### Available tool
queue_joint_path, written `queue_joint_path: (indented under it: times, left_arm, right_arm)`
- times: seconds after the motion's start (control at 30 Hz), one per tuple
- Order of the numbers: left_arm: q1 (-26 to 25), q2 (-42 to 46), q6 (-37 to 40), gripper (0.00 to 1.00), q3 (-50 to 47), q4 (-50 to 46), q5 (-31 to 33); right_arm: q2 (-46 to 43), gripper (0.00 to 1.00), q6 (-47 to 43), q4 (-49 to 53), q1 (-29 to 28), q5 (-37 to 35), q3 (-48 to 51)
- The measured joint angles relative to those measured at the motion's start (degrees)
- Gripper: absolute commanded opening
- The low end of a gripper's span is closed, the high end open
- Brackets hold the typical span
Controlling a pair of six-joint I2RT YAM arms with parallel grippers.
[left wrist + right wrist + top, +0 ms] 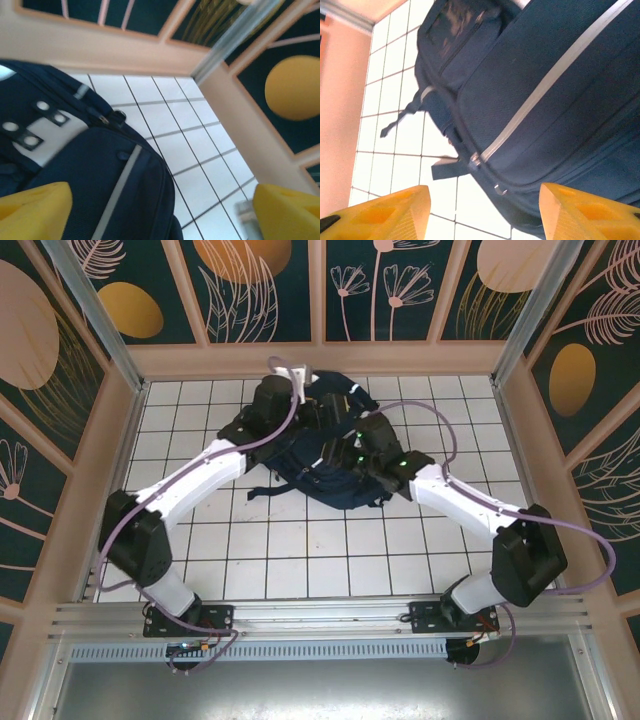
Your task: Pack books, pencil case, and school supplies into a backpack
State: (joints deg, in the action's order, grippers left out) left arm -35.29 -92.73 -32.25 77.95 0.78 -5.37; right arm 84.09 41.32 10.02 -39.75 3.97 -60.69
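The navy backpack lies on the white tiled table at centre back, both arms reaching over it. In the left wrist view its front pocket with a white stripe and grey square patch shows. My left gripper hangs open above the pack's edge, nothing between its yellow fingers. The right wrist view shows the backpack with a reflective stripe and zipper pulls. My right gripper is open over its lower edge, yellow fingers wide apart. Books, pencil case and supplies are hidden or out of view.
Wooden walls with dark floral panels enclose the table on three sides. A dark strap trails from the pack toward the front. Bare tiles lie in front of the backpack and at the right.
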Motion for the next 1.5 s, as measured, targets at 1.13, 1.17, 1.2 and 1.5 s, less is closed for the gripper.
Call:
queue_joint_path:
  times: [1.13,1.17,1.2,1.5]
  left_arm:
    - [18.7,-14.6,-19.4,0.55,-34.6,42.4,-13.3]
    - [18.1,-14.1,-20.3,0.56,-36.2,43.8,-13.8]
    - [17.4,-13.5,-20.9,0.57,-37.6,44.8,-13.9]
    - [11.4,-9.5,-24.0,0.59,-41.6,45.0,-13.4]
  right_arm:
    - [21.6,0.69,26.6,-10.9,-8.3,-11.5,-3.4]
    - [21.0,0.69,26.2,-10.2,-7.9,-11.8,-3.1]
    - [20.5,0.69,25.7,-9.3,-7.3,-12.1,-2.9]
    - [19.8,0.61,21.4,-4.4,-5.3,-17.0,-2.9]
